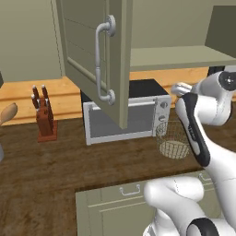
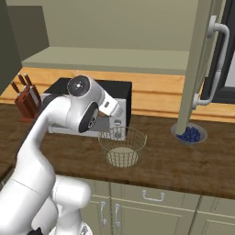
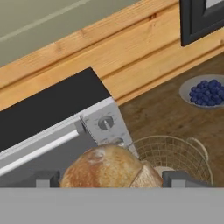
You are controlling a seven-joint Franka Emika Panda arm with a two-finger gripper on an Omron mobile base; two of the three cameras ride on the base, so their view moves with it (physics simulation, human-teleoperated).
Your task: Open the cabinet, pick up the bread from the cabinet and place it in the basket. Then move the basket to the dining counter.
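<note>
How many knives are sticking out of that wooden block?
About 5 handles show in the knife block on the worktop, left of the microwave: two tall at the back, the others lower in front. From the right side the block is partly cut off, so more may be hidden.

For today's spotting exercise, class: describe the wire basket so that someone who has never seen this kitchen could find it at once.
Start at the silver microwave on the dark wood worktop. Just in front of its knob end stands the basket, with a bowl of blueberries farther along the worktop. Unlike that solid bowl, it is round, see-through pale gold wire with a pale bottom.
</note>
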